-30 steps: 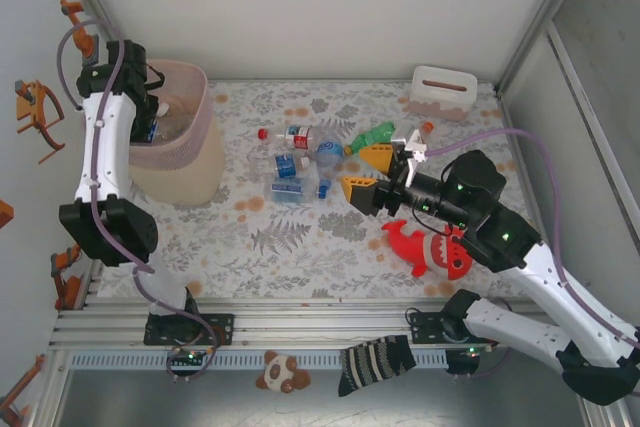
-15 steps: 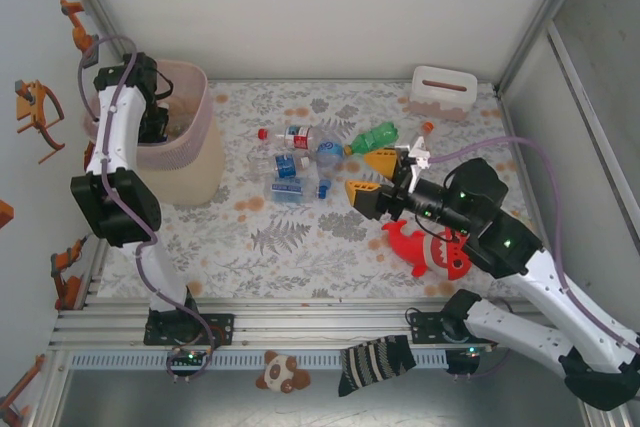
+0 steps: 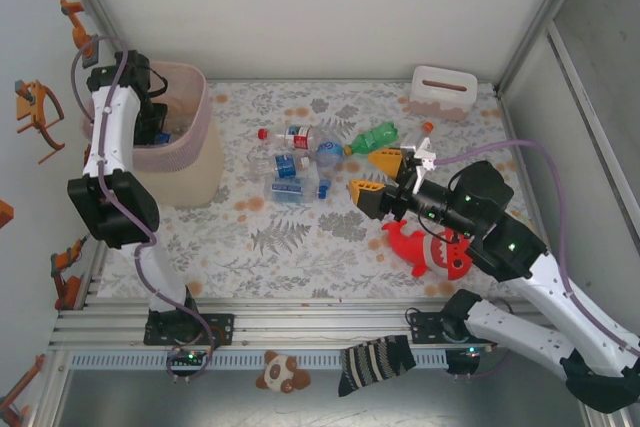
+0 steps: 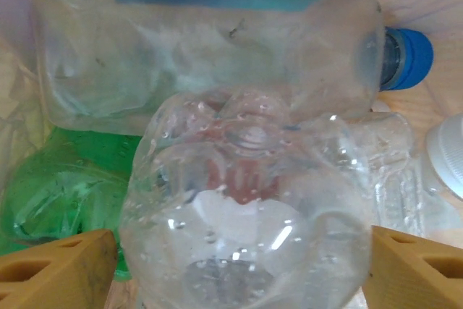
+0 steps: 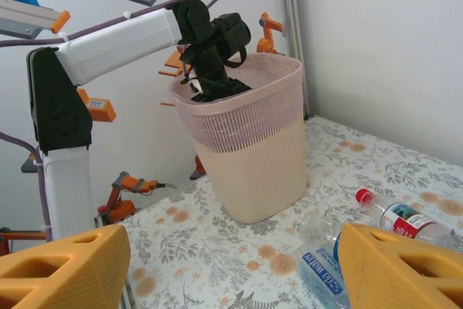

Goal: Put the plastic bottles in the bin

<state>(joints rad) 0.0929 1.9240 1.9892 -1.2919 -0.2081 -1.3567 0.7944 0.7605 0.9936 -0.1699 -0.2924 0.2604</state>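
My left gripper [image 3: 152,129] reaches down into the pink bin [image 3: 195,122]. In the left wrist view its fingers [image 4: 65,269] stand wide, and a clear bottle [image 4: 246,193] sits loose between them on top of a blue-capped clear bottle [image 4: 210,48] and a green one [image 4: 65,179]. Over the table my right gripper [image 3: 373,175] hangs open and holds nothing. Just left of it lie several bottles: a red-capped one [image 3: 297,134], a green one [image 3: 373,136] and blue-labelled ones [image 3: 286,177]. The right wrist view shows the bin [image 5: 253,150], the red-capped bottle [image 5: 401,215] and a soda-water bottle [image 5: 322,273].
A red shark plush [image 3: 430,247] lies under my right forearm. A white slotted box [image 3: 440,90] stands at the back right. A striped sock [image 3: 375,362] and a small panda toy [image 3: 283,372] lie on the front rail. Walls close in left, right and behind.
My left gripper has gone deeper into the bin and its fingers have spread, letting go of the clear bottle. The right gripper has drifted slightly right.
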